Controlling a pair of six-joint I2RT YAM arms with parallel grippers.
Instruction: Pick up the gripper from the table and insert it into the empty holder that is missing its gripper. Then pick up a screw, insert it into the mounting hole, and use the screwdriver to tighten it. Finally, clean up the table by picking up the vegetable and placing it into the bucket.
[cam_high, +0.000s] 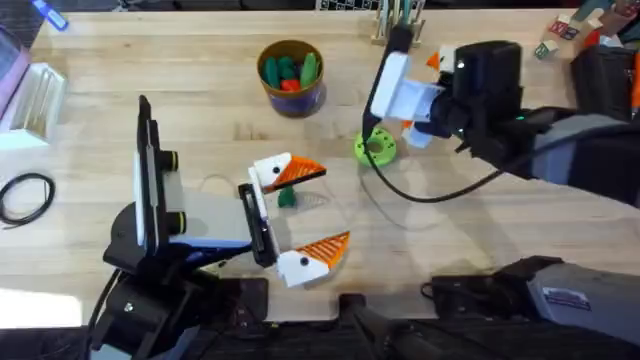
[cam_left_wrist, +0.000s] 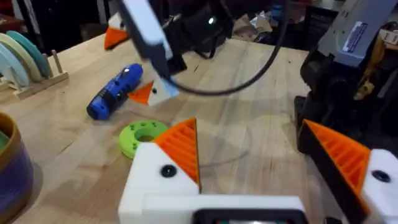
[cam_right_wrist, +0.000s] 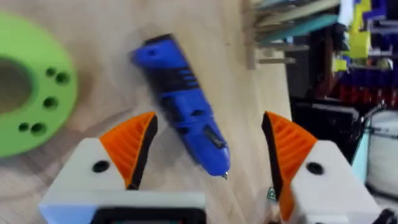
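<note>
My right gripper (cam_right_wrist: 208, 122) stands open above the blue screwdriver (cam_right_wrist: 183, 109), which lies on the table (cam_high: 480, 230) between the orange pads without touching them. From the left wrist the screwdriver (cam_left_wrist: 115, 92) shows under the right gripper (cam_left_wrist: 129, 65). Overhead, the right gripper (cam_high: 418, 95) hangs at the back right. My left gripper (cam_high: 325, 207) is open near the table's middle, with the dark-green vegetable (cam_high: 287, 197) lying between the bases of its fingers (cam_left_wrist: 180, 149). The bucket (cam_high: 290, 75) stands at the back with toy food in it. The loose gripper, the holder and the screw are out of view.
A bright green disc with holes (cam_high: 375, 148) lies beside the screwdriver, also seen as the disc (cam_right_wrist: 25, 102) and the disc (cam_left_wrist: 143, 135). A wooden rack (cam_left_wrist: 28, 62) stands behind. A black cable (cam_high: 420, 195) trails from the right arm. A cable loop (cam_high: 25, 195) lies at the left.
</note>
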